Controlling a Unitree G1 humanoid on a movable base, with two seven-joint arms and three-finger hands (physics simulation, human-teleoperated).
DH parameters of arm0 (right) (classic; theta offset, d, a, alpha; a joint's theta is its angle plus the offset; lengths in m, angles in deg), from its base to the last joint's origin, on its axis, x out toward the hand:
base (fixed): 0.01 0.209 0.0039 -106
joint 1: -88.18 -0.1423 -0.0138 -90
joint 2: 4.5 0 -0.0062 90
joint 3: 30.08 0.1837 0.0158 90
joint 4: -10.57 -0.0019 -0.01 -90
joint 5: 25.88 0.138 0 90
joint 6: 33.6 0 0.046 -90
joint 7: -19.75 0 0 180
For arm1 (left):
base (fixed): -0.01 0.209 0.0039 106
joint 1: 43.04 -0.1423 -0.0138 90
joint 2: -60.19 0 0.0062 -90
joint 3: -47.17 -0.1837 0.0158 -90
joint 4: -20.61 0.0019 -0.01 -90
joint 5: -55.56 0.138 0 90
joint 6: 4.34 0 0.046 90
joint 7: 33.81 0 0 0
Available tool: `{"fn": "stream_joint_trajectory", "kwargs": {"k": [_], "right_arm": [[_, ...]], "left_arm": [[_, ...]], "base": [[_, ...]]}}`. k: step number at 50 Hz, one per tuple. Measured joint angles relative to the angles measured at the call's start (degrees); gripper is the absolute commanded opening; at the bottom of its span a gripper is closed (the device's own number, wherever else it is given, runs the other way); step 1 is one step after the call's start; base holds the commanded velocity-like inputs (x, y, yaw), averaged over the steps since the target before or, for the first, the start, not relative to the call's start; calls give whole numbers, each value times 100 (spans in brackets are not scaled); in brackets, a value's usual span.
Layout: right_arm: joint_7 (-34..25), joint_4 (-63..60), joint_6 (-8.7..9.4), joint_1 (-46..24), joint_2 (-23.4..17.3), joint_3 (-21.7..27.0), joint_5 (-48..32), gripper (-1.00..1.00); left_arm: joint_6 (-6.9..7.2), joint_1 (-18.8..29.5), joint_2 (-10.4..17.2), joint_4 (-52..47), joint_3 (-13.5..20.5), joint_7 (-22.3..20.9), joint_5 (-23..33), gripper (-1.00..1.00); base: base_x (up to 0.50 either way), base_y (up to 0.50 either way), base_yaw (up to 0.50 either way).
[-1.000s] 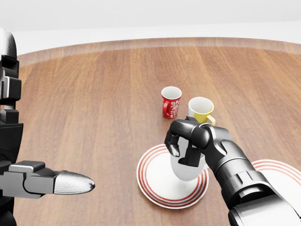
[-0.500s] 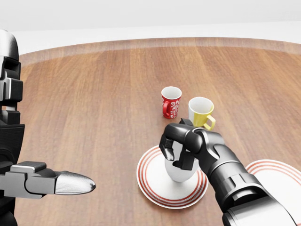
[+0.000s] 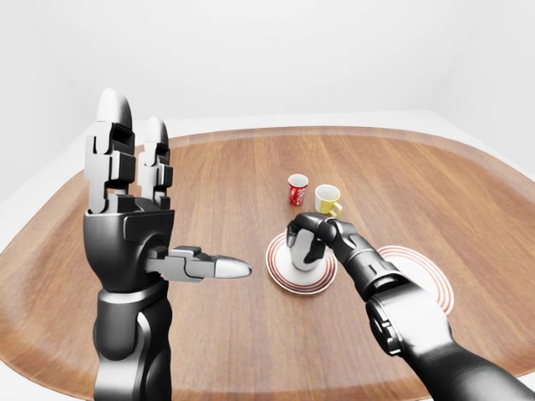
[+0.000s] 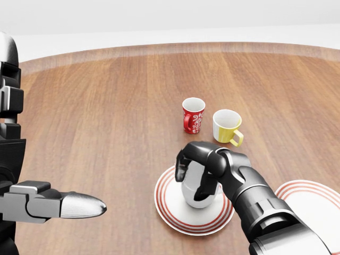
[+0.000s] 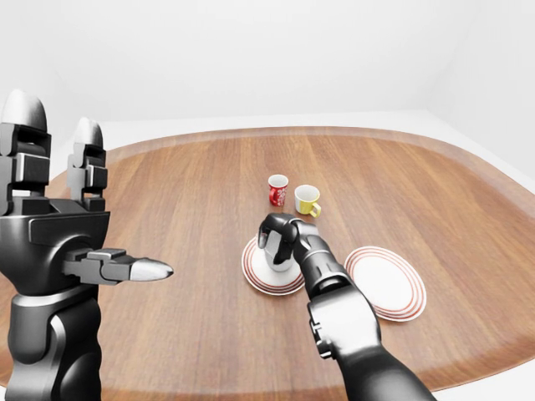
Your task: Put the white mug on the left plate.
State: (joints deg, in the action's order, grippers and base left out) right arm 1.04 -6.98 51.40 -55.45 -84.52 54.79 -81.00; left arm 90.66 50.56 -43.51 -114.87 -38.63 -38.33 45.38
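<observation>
My right hand (image 4: 194,172) is shut on the white mug (image 4: 192,192) from above. The mug's base is on or just above the left plate (image 4: 169,209), a white plate with red rings; I cannot tell whether it touches. The mug leans a little to the left. My left hand (image 3: 134,209) is open and raised at the left of the left-eye view, fingers up and thumb pointing right, far from the mug. In the head view its thumb (image 4: 69,206) and the edge of its hand and fingers show.
A red patterned mug (image 4: 193,115) and a yellow mug (image 4: 227,127) stand on the wooden table (image 4: 106,106) just above the left plate. A second red-ringed plate (image 4: 313,199) lies at the right.
My right hand has moved left and lowered with the white mug over the left plate. The yellow mug's handle now shows in full. The left hand has not moved.
</observation>
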Motion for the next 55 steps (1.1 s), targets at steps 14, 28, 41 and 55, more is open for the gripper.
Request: {"fn": "stream_joint_trajectory", "kwargs": {"k": [14,28,41,55], "right_arm": [[-140,-4,0,64,19,-30,-26,100],[-350,-199,0,100,10,-59,-98,100],[-1042,-1331,0,465,-7,-5,-29,100],[-2129,-5175,1000,1266,441,181,2232,100]], "left_arm": [[0,15,14,22,32,4,-18,100],[0,1,12,21,25,-1,-18,100],[0,-12,6,23,8,-4,-3,100],[0,-32,-6,26,-17,-8,17,100]], "base": [[0,0,0],[0,0,0],[0,0,0],[0,0,0]]}}
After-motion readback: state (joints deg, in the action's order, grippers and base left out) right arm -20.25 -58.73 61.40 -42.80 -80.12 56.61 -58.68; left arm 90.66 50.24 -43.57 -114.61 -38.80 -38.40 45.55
